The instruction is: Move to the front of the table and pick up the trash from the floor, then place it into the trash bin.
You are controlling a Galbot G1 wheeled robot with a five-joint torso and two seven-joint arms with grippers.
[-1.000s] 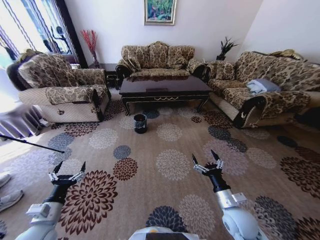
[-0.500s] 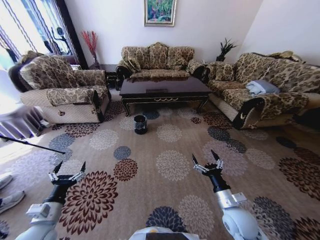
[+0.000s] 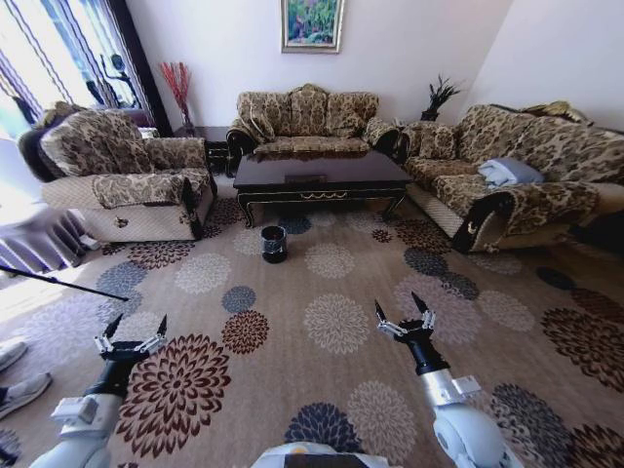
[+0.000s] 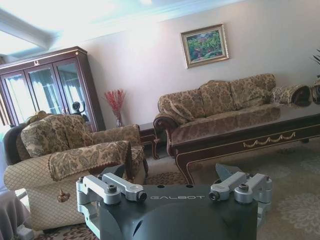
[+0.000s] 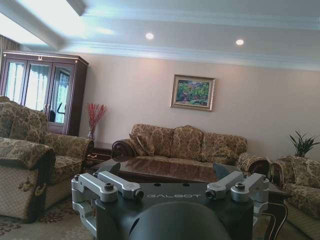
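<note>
The dark brown table [image 3: 322,174] stands far ahead on the flower-patterned floor [image 3: 336,322], between the sofas. In front of its left end sits the small black trash bin [image 3: 274,243]. The trash is too small to make out on the carpet. My left gripper [image 3: 138,324] hovers open over the carpet at lower left, holding nothing. My right gripper [image 3: 397,304] is open at lower right, also with nothing in it. Past each gripper body, both wrist views look toward the table [image 4: 240,137] [image 5: 150,172].
An armchair [image 3: 117,171] stands at the left, a sofa [image 3: 307,117] behind the table and a long sofa [image 3: 517,175] at the right. A thin dark rod [image 3: 58,281] lies on the floor at left. Shoes [image 3: 15,390] show at the left edge.
The whole picture has shifted slightly, so the camera has moved a little. Both arms keep the same pose, grippers open.
</note>
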